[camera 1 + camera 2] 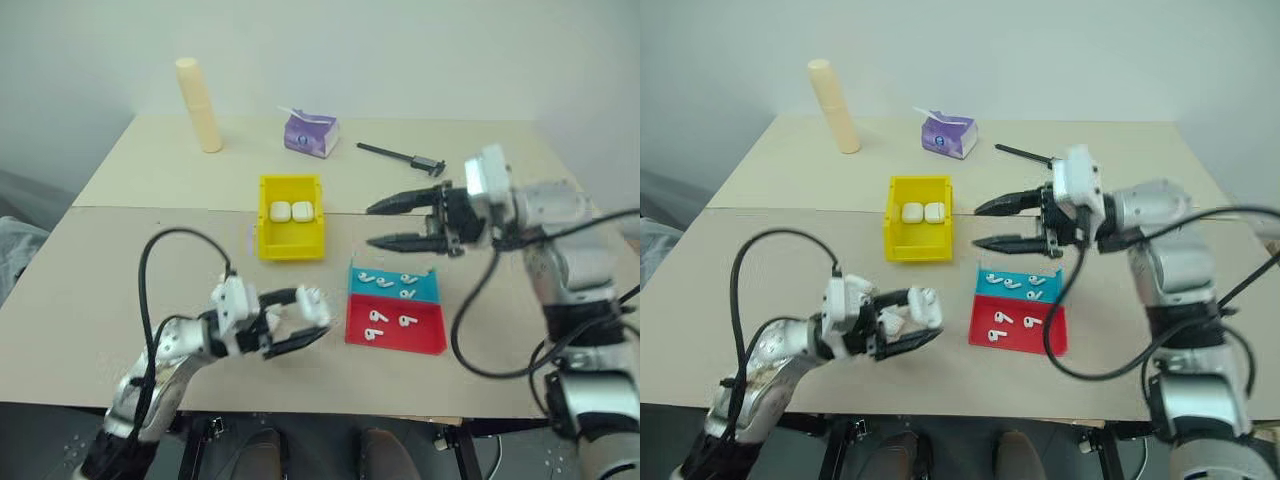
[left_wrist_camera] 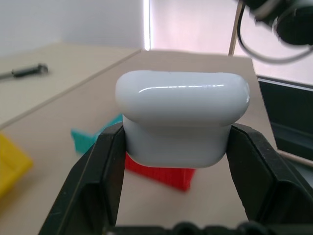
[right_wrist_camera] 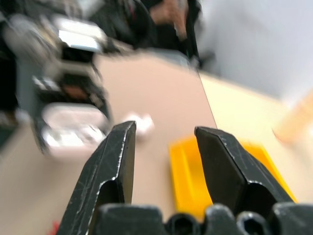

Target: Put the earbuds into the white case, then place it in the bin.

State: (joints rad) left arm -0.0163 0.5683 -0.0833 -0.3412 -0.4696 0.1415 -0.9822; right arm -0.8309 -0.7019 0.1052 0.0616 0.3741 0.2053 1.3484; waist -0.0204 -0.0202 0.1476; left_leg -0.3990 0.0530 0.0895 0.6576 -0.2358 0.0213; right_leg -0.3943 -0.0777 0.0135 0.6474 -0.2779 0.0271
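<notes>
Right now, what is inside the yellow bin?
Two closed white cases lie side by side in the yellow bin. Whether earbuds are inside them cannot be seen; their lids cover that.

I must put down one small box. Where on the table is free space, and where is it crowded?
Free: the near left of the table, and the far right beyond the black tool. Crowded: the middle, around the yellow bin, the teal tray, the red tray and both grippers.

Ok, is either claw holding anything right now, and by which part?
The left claw grips a white case by the two sides of its lower body, lid closed. The right claw is open with nothing between its fingers.
</notes>
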